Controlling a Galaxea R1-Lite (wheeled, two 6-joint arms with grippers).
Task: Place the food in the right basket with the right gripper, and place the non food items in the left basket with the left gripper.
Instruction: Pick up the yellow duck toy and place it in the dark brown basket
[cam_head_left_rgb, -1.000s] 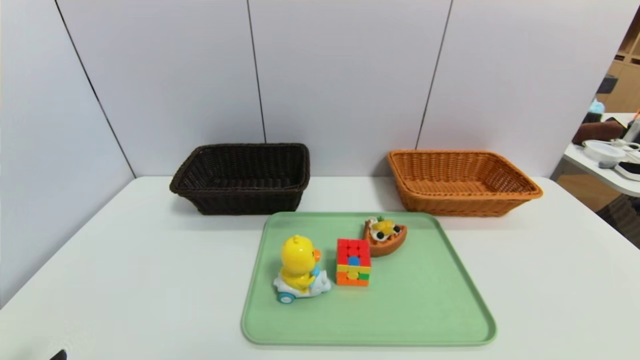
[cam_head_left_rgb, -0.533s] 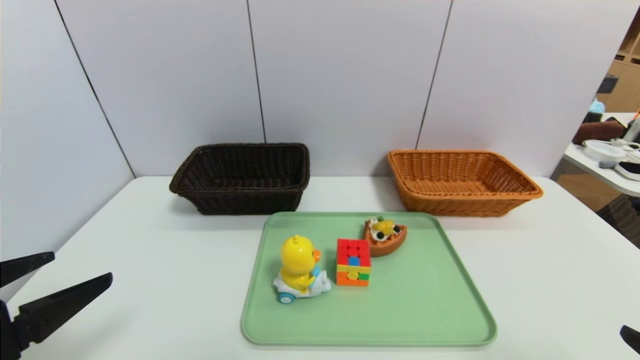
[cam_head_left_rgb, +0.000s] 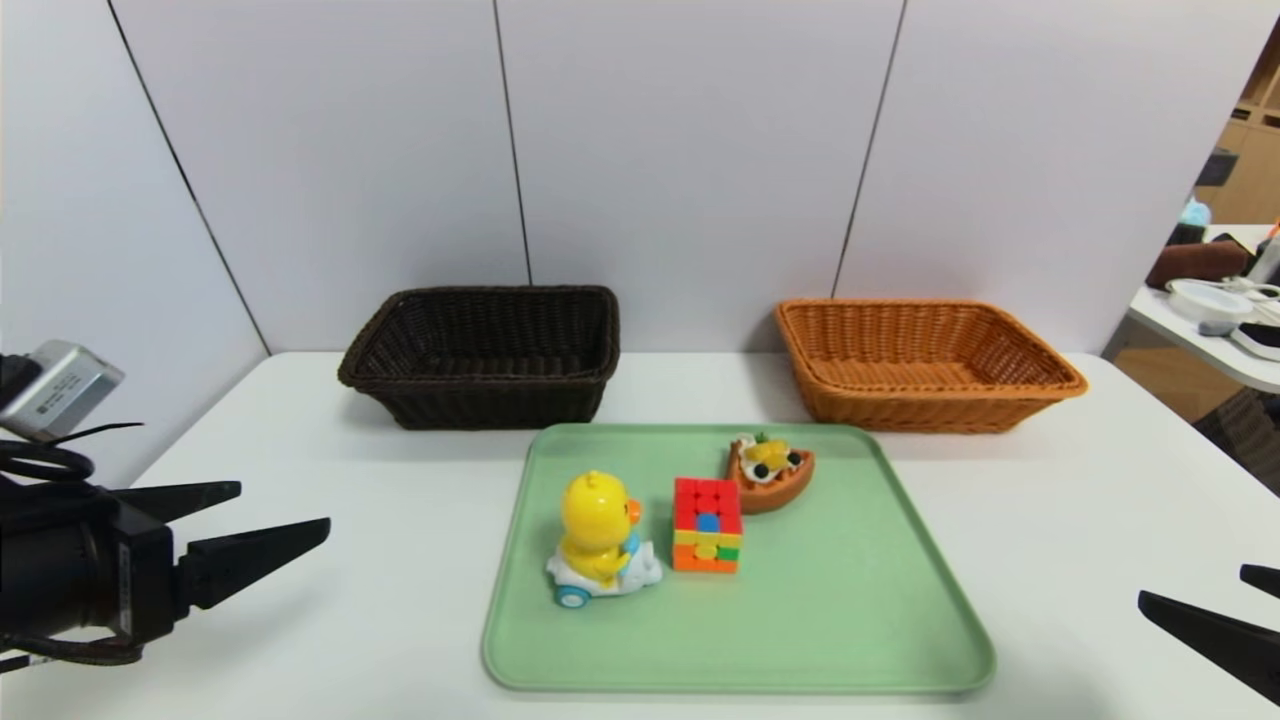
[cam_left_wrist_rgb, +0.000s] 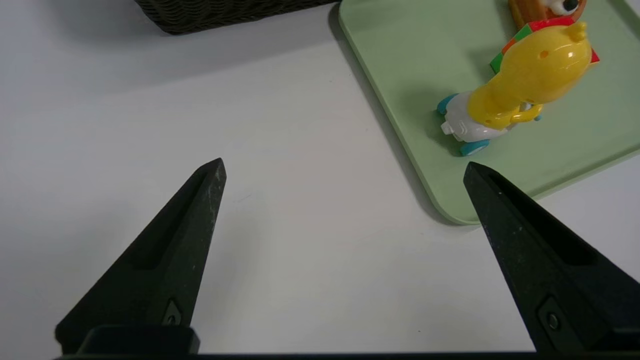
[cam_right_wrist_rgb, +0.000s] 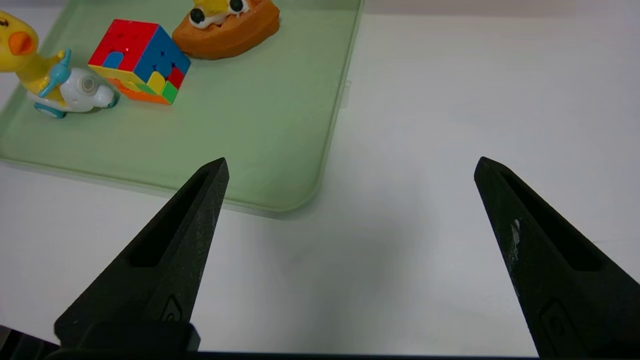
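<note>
Toy pastry (cam_head_left_rgb: 769, 473) on green tray (cam_head_left_rgb: 850, 620), far side, touching neither cube (cam_head_left_rgb: 706, 523) nor duck (cam_head_left_rgb: 599, 540) nearer the tray's middle. Behind the tray: dark basket (cam_head_left_rgb: 485, 352) and orange basket (cam_head_left_rgb: 920, 362), on white table (cam_head_left_rgb: 330, 600) against grey wall panels (cam_head_left_rgb: 690, 150). Left of tray, left gripper (cam_head_left_rgb: 285, 510) spread wide, empty; right of tray, right gripper (cam_head_left_rgb: 1200, 595) likewise wide.

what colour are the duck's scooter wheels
Blue wheels under the duck; clearest in the left wrist view.

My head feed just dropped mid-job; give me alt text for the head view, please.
A green tray on a white table holds a duck toy, a colour cube and a toy pastry. Behind stand a dark basket and an orange basket. The open left gripper and right gripper enter from the sides.
</note>
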